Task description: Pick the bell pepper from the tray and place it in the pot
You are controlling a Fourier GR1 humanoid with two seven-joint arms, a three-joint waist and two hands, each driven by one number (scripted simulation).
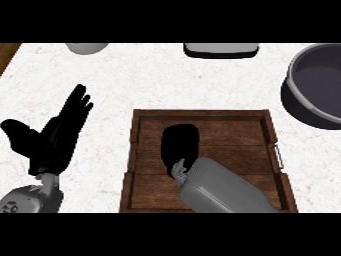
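Bell pepper hidden beneath right hand [180, 145] over tray [202, 117].

right hand [180, 145] over the middle of the wooden tray [147, 150], back of hand up, fingers hidden | left hand [51, 137] open, resting over the counter [165, 80] left of the tray | grey pot [328, 85] far right | bell pepper not visible

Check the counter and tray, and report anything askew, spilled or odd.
Nothing stands out. The tray lies flat on the counter, the pot stands upright, and nothing is spilled. The pepper does not show; the right hand, over the tray, may hide it. The left hand rests open.
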